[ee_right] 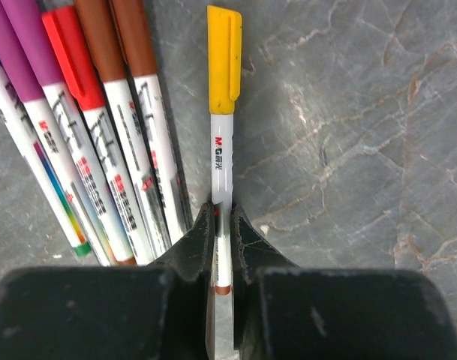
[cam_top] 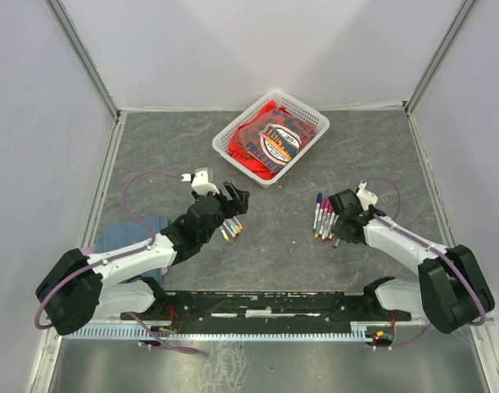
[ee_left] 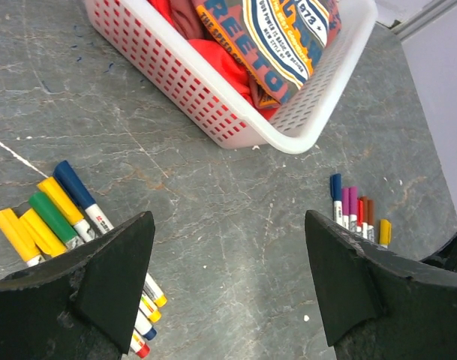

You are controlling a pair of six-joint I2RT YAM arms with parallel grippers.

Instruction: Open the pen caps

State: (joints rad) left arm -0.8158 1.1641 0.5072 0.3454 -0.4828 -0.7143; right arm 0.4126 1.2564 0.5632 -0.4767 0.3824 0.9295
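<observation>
The right gripper (ee_right: 222, 221) is closed almost fully, its two fingers pinching the white barrel of the yellow-capped pen (ee_right: 221, 161) near the barrel's tail end, which pokes back between the jaws. The pen lies flat on the desk (ee_right: 363, 150) and points straight ahead of the gripper, so its yellow cap (ee_right: 224, 60) sits on the far end, well clear of the fingertips. Just to the left of this gripper lies a row of capped pens (ee_right: 100, 172), side by side and angled slightly away, with purple (ee_right: 22, 45), red (ee_right: 67, 60) and brown (ee_right: 100, 37) pen caps on their far ends; the nearest brown one lies close to the held pen but apart from it. The left gripper (ee_left: 228, 277) hangs above the desk with its jaws spread wide and nothing between them, touching nothing. To its left, just beside the left finger (ee_left: 112, 277), lies a second cluster of pens (ee_left: 55, 217) with yellow, green and blue caps on, and some coloured pen ends (ee_left: 149, 300) show right under that finger. Ahead of the left gripper stands a white basket (ee_left: 236, 127) holding red printed cloth (ee_left: 281, 37). In the overhead view the two grippers are well apart.
</observation>
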